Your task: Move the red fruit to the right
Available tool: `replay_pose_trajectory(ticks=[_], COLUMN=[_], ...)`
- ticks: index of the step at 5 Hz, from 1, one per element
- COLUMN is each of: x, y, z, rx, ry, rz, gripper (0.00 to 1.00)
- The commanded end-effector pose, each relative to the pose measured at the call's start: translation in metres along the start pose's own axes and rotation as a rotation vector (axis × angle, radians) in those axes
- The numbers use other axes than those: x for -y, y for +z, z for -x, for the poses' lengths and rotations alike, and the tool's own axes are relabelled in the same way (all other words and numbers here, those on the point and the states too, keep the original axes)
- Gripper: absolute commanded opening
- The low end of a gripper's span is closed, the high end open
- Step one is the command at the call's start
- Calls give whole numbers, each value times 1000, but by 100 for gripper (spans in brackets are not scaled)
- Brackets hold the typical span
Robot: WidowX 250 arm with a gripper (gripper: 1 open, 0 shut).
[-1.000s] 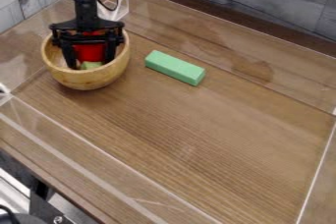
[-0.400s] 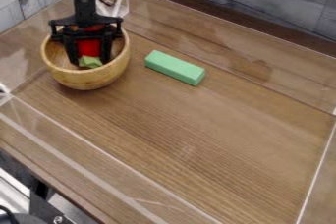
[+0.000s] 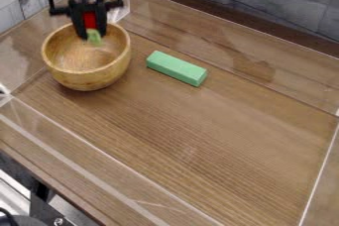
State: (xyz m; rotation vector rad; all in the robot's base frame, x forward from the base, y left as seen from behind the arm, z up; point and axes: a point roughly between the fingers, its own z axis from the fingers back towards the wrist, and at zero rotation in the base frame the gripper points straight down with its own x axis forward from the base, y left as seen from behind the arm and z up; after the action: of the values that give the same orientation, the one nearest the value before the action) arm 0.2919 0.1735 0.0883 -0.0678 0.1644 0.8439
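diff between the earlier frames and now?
Hand closed on the red fruit and lifted it from low in the wooden bowl up toward the bowl's far rim. Bowl and green block stayed put.

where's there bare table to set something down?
Widest: right of the green block, and the front stretch below it. A narrow strip separates block and wooden bowl. Crowded: back left, with bowl, gripper and red fruit.

Small red fruit point(image 3: 91, 22), green leafy cap downward, raised above wooden bowl point(image 3: 87, 79)
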Motion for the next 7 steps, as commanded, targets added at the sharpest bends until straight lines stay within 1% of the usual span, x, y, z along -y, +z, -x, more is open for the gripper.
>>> replay_pose_trajectory(ticks=[1, 2, 3, 4, 6, 7], x=[11, 26, 44, 63, 122, 151], y=[58, 76, 74, 63, 47, 35], z=[5, 18, 38, 60, 105, 129], rx=[62, 46, 35, 28, 27, 25], ry=[-14, -41, -82, -129, -215, -268], rz=[66, 94, 100, 101, 86, 71], gripper=[0, 0, 0, 0, 0, 0])
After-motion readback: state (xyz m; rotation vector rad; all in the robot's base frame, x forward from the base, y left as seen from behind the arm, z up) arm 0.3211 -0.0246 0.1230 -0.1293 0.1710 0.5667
